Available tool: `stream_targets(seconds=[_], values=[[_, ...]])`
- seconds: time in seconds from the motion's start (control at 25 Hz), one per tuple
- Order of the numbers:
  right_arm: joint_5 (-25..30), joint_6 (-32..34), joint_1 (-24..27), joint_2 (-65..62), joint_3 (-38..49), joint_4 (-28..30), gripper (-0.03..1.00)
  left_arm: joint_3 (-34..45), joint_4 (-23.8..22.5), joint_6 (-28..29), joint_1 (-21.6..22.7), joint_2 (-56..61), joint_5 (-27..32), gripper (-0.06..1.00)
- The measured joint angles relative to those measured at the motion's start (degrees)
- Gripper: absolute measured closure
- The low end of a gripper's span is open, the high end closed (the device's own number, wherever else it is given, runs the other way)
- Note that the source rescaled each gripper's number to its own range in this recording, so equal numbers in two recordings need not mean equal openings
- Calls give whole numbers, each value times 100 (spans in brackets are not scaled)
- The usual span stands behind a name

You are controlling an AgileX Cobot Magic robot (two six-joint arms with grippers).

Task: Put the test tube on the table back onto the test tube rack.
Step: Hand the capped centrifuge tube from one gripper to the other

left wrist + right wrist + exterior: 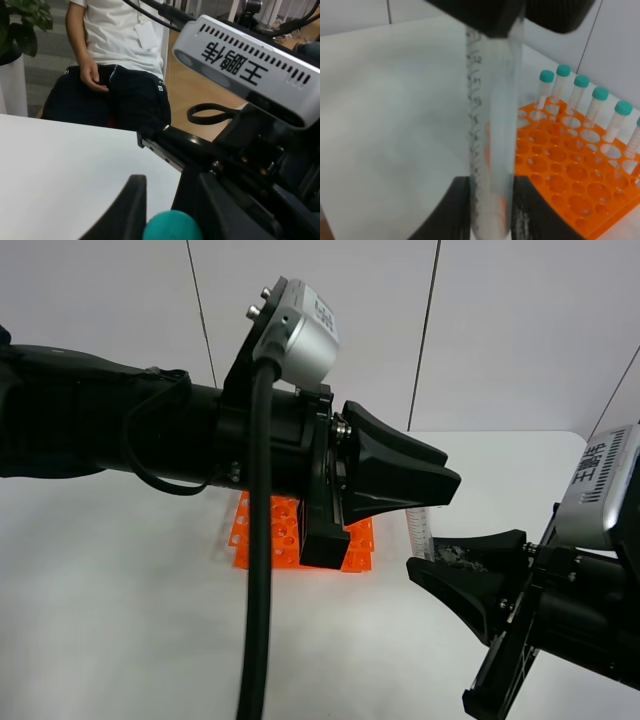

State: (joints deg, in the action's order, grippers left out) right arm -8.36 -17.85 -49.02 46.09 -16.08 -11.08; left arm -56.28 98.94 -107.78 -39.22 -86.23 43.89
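The test tube (418,531) stands upright in the air above the white table (120,590), held at both ends. My left gripper (450,486) is shut on its upper end; the teal cap (172,226) shows between its fingers. My right gripper (432,565) grips the lower part, and the clear graduated tube (490,150) runs between its fingers (447,215). The orange test tube rack (287,536) sits on the table to the left of the tube, partly hidden behind the left arm. It also appears in the right wrist view as the rack (570,172), beside and below the tube.
Several teal-capped tubes (582,82) stand along the rack's far row. A black cable (258,580) hangs from the left wrist camera in front of the rack. A seated person (120,60) and a plant (25,20) are beyond the table edge.
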Motion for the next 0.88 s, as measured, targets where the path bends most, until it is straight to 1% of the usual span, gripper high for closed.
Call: stream_targets(seconds=[0.32,0.4,0.48,0.56,0.6,0.64,0.68,0.8,0.88], values=[[-43,165,0,0,0,0,89,0,0,0,0,0,-45,94],[-43,202,0,0,0,-19,86,0,0,0,0,0,-56,94],[-43,230,0,0,0,-44,73,0,0,-1,0,0,-106,94],[-43,255,0,0,0,-61,47,0,0,-6,0,0,-137,94],[-43,273,0,0,0,-61,35,0,0,-6,0,0,-141,94],[-43,306,0,0,0,-61,24,0,0,-6,0,0,-141,94],[-43,318,0,0,0,-61,16,0,0,-6,0,0,-136,94],[-48,332,0,0,0,-61,9,0,0,-6,0,0,-136,94],[-48,332,0,0,0,-61,9,0,0,-6,0,0,-136,94]])
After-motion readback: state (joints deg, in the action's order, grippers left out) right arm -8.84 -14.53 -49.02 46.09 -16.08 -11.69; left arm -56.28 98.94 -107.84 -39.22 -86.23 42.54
